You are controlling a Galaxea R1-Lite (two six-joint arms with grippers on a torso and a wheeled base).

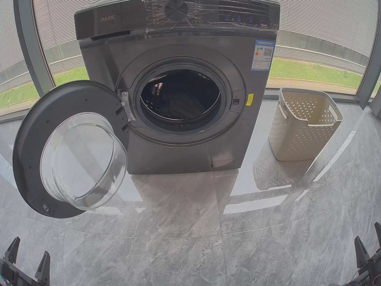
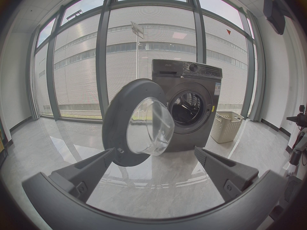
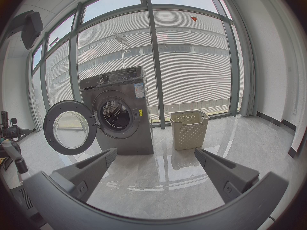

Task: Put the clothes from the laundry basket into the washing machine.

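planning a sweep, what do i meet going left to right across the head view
door, swung open → washing machine → laundry basket → right gripper at the near edge

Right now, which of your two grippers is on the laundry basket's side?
The right gripper: the laundry basket stands on its side of the washing machine, while the left gripper faces the swung-open door. Both are open.
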